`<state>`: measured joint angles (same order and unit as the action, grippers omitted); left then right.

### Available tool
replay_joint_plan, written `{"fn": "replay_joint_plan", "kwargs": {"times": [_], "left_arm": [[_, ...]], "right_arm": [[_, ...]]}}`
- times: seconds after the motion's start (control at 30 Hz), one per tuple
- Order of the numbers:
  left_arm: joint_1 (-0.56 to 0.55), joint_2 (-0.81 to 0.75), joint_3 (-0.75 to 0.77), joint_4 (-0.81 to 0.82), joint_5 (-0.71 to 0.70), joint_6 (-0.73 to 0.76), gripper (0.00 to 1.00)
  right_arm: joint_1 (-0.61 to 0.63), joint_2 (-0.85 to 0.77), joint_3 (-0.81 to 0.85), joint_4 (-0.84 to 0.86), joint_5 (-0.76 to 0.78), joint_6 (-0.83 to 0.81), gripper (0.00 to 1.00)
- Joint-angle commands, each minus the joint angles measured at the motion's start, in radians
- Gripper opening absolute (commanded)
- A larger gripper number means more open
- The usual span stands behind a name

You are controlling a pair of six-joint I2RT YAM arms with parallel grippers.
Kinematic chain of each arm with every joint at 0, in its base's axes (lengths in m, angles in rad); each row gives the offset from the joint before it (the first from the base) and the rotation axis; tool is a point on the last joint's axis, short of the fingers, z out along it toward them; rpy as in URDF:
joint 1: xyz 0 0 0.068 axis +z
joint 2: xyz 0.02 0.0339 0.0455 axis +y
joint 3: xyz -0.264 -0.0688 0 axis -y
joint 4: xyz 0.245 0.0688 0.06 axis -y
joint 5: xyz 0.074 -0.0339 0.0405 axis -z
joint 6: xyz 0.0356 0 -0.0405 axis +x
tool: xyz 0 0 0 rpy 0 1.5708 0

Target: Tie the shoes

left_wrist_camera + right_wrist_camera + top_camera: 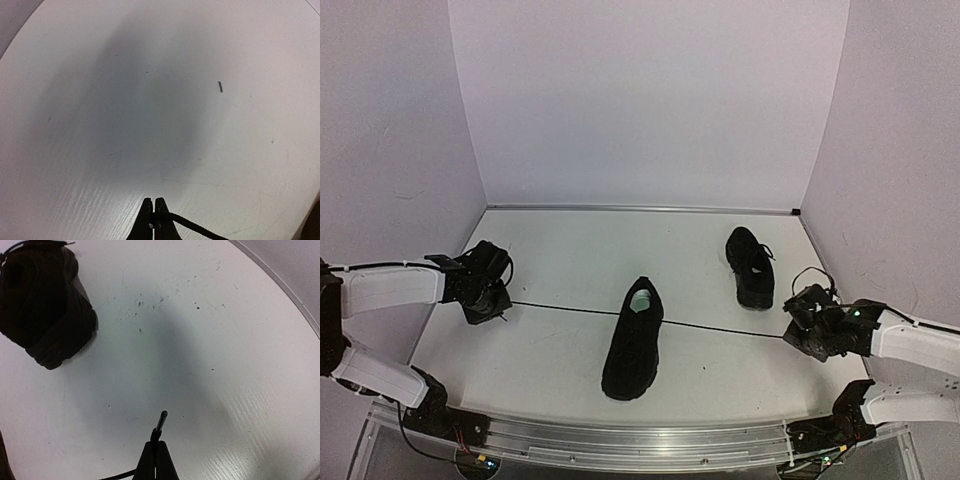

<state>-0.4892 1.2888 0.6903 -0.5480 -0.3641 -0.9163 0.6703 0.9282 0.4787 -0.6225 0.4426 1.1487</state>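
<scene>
Left gripper [153, 210] and right gripper [157, 452] clamp lace ends [560, 307] of the centre shoe [633, 345], taut toward the side edges of the table [570, 250] — limp, likely slippery cord, best pinched near the stiff tips

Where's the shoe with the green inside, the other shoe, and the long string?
Shoe with green inside [633, 345]: top view, its black upper, midway along.
Other shoe [750, 268]: top view, its laced middle.
Lace [565, 307]: top view, taut stretch left of the green-inside shoe.

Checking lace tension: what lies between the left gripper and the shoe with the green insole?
Only a thin black lace, stretched straight from the left gripper to that shoe, over the table; the top view shows it.
</scene>
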Motion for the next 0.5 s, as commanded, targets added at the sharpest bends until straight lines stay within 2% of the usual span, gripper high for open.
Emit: {"fn": "replay_joint_plan", "kwargs": {"times": [0.0,0.1,0.3,0.33,0.47], "left_arm": [[-0.003,0.014,0.006,0.121,0.116,0.179,0.04],[-0.003,0.039,0.029,0.105,0.156,0.206,0.21],[-0.003,0.025,0.016,0.097,0.180,0.177,0.45],[-0.002,0.013,0.012,0.091,0.175,0.172,0.52],[0.000,-0.061,0.015,0.046,0.116,0.152,0.68]], "right_arm": [[-0.010,0.099,0.047,0.091,-0.073,-0.149,0.02],[-0.008,0.143,0.067,0.118,-0.118,-0.182,0.08],[-0.009,0.105,0.064,0.138,-0.147,-0.173,0.62],[-0.009,0.088,0.064,0.138,-0.148,-0.172,0.69],[-0.009,0.001,0.077,0.126,-0.141,-0.184,0.87]]}}
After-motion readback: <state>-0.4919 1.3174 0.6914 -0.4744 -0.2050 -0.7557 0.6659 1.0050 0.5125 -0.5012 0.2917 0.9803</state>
